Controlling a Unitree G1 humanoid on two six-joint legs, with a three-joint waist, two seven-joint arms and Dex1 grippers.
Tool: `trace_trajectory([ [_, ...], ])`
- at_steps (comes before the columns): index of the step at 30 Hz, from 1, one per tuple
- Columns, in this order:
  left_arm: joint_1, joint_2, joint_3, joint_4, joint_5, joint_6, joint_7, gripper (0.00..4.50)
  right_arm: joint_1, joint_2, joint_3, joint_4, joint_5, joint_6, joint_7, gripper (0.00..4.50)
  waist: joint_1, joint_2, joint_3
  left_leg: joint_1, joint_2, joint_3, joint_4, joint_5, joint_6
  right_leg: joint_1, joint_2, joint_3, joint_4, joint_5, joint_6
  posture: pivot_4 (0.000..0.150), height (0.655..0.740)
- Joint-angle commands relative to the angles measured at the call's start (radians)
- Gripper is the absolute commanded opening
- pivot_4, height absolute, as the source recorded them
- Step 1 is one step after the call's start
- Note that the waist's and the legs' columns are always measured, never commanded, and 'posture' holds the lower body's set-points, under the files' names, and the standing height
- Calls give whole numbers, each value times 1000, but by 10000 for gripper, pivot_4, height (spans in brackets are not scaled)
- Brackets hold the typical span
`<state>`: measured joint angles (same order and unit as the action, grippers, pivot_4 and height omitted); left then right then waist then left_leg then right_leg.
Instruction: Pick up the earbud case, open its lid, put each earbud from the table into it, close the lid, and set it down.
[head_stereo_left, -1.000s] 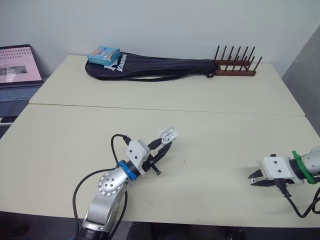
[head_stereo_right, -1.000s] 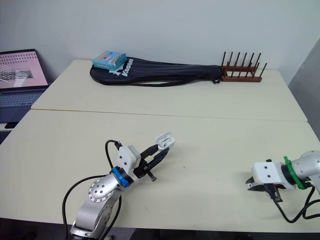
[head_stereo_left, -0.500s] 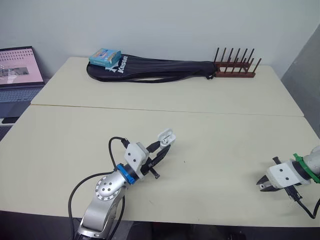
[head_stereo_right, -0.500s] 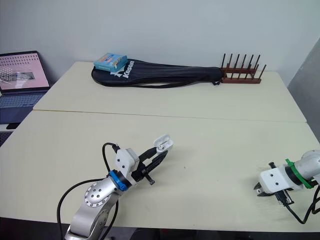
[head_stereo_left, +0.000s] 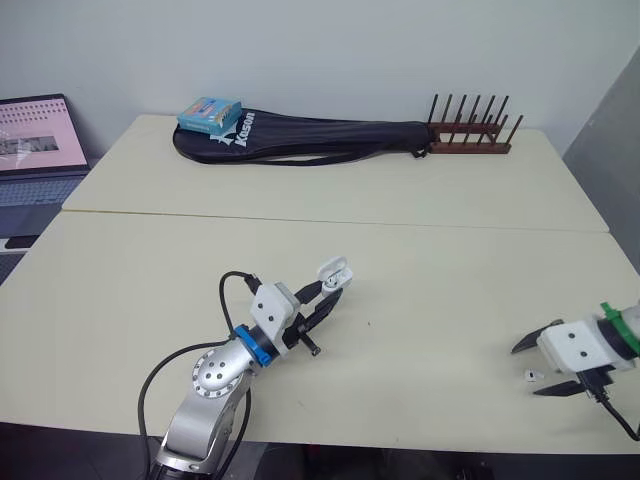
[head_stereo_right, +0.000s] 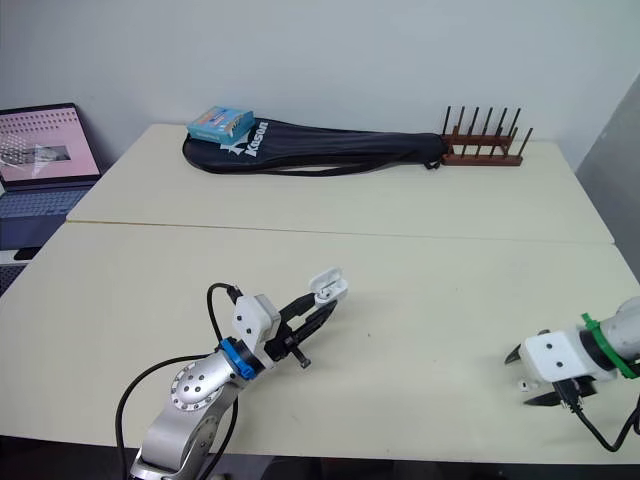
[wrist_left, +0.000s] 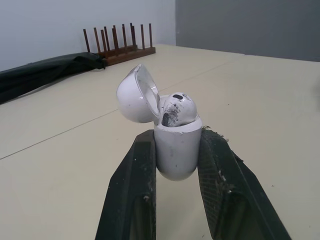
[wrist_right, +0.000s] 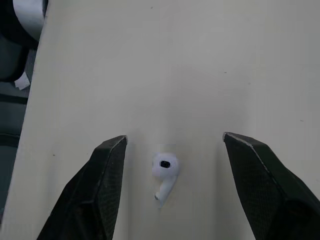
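Right pincer (wrist_right: 175, 136) has spread, straddling the loose earbud (wrist_right: 164, 170).

The earbud case (wrist_left: 175, 150) is moulded in glossy white plastic, smudged dark near the opening; the loose earbud (wrist_right: 164, 172) is finished alike; the 2 fingers (wrist_right: 100, 180) of the right gripper (wrist_right: 175, 136) are matt black plastic; the table (head_stereo_left: 450, 290) is matt and smooth.

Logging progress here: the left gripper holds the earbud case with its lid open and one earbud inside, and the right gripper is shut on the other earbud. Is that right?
Not quite. The right gripper is open; the other earbud lies on the table between its fingers, touching neither, as the right wrist view shows. The rest stands.
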<state>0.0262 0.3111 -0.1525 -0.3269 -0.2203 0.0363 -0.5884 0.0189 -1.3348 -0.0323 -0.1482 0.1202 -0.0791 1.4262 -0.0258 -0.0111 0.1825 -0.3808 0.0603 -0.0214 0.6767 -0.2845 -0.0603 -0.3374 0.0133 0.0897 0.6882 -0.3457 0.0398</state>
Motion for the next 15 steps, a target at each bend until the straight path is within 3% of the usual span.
trace_trajectory([
  [1, -3, -6, -10, -29, -5, -12, -3, 7752, 64, -38, -89, -163, -75, 206, -74, 31905, 0, 0, 0, 0, 0, 0, 0, 0, 0, 0, 0, 0, 0, 0, 0, 1500, 7274],
  [7, -6, -16, -23, -27, -2, -10, 1, 7752, 143, -24, -67, -293, -150, 417, -152, 31905, 0, -1, 0, -1, -2, 0, 0, 0, 0, -1, 0, 0, -1, 0, 0, 1500, 7274],
  [15, -7, -13, -20, -26, -5, -12, -2, 7752, 63, 35, 39, -286, -177, 500, -202, 31905, -1, -1, 1, -1, -2, 1, 0, 0, 0, -1, 1, 0, -1, 0, 0, 1500, 7274],
])
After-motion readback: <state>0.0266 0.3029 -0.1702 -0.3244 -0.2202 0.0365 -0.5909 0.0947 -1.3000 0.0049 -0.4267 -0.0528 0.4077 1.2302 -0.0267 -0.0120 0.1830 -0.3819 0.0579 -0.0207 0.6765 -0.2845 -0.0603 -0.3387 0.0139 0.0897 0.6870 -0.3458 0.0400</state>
